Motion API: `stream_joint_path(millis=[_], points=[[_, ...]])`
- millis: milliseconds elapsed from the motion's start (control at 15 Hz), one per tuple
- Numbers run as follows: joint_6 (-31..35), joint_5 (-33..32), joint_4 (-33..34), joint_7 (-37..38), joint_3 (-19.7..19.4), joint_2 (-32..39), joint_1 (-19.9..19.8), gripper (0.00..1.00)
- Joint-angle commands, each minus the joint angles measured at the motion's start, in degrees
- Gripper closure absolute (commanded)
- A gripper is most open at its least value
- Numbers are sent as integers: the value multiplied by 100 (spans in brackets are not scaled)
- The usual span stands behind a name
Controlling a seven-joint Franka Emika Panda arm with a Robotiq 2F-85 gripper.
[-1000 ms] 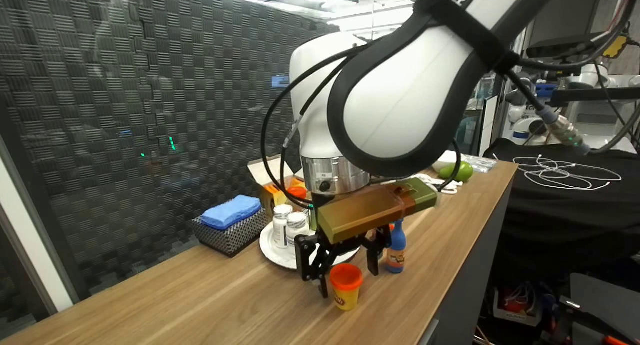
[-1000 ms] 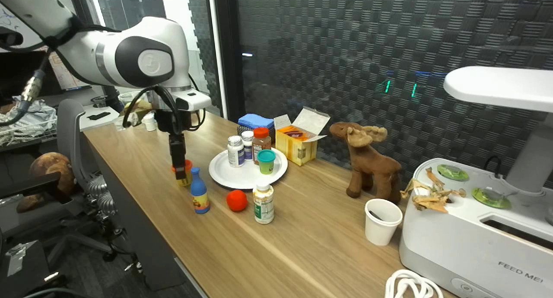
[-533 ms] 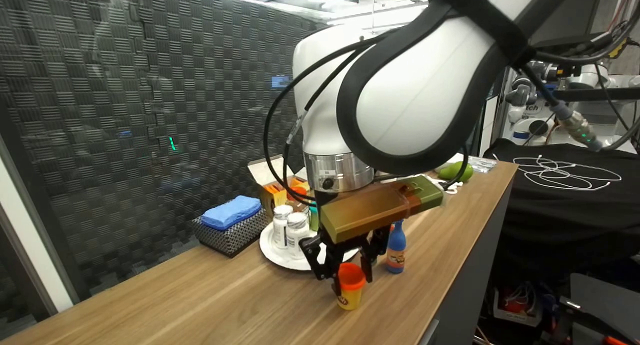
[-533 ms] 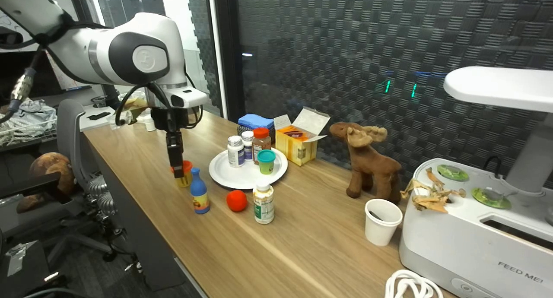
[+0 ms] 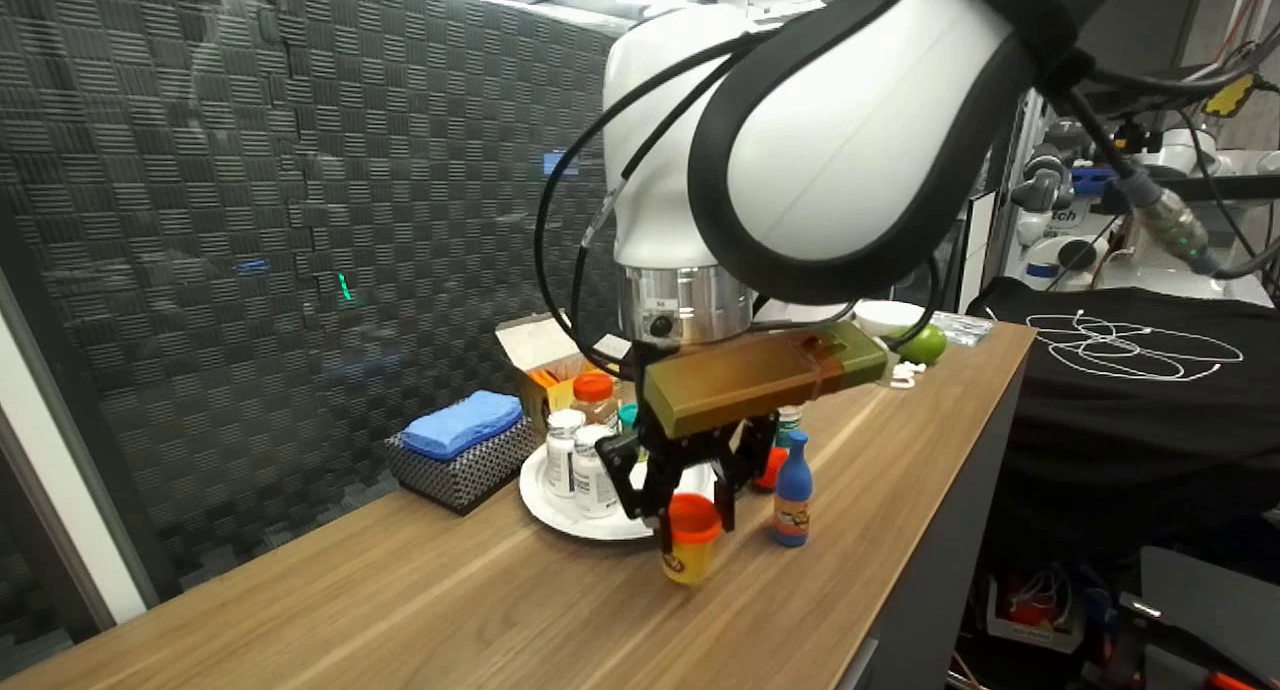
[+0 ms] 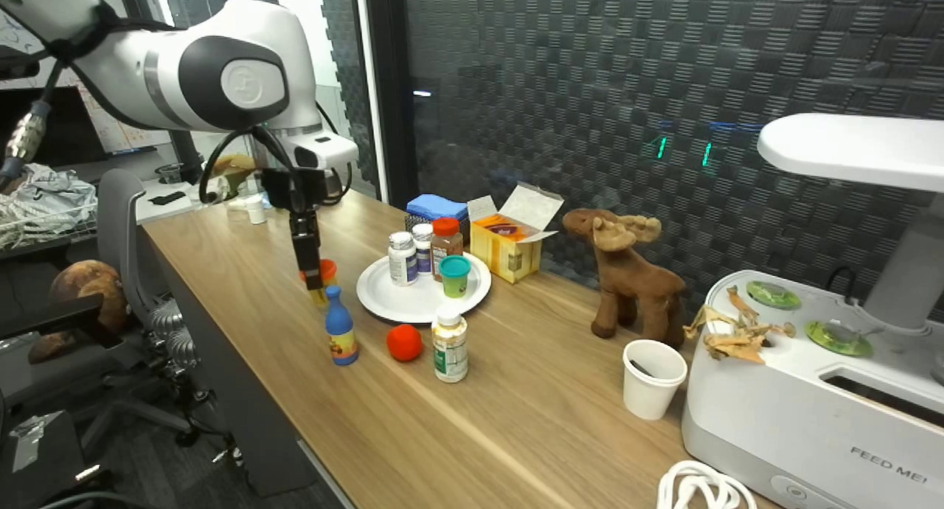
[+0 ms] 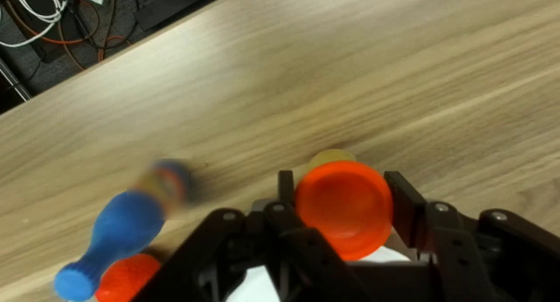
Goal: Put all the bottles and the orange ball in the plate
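My gripper [image 7: 339, 186] is closed around a yellow tub [image 5: 686, 565] with an orange lid [image 7: 344, 210], which hangs just above the table in front of the plate [image 6: 387, 300]. On the white plate stand two white pill bottles [image 6: 403, 264] [image 6: 422, 249], a reddish-brown bottle [image 6: 447, 251] with a red cap, and a green tub [image 6: 455, 279] with a teal lid. Off the plate, a blue bottle [image 6: 340, 333], the red-orange ball [image 6: 404, 343] and a white bottle with a green label [image 6: 450, 350] rest on the table. The wrist view shows the blue bottle and ball at lower left.
Behind the plate are an opened yellow carton [image 6: 505, 254] and a patterned box with a blue cloth [image 5: 462, 425]. A brown toy moose [image 6: 638, 288], a white cup [image 6: 652, 380] and a white appliance [image 6: 789, 420] stand farther along. The table edge drops off near the blue bottle.
The jaws, wide apart beside the yellow tub a second ago, have closed on it. Gripper and tub have since risen off the table. The other objects have stayed in place.
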Motion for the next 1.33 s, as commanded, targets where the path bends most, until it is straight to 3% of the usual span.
stream_joint_path(millis=[0,467,800,1267], points=[[155,-69,-155,-48,-39,-542,-228,71],[19,-222,299,-367,-232,-175,-694,71],[73,-806,672,-1005,-358,254,-752,71],[399,-706,911,-1895,-416,592,-753,71]])
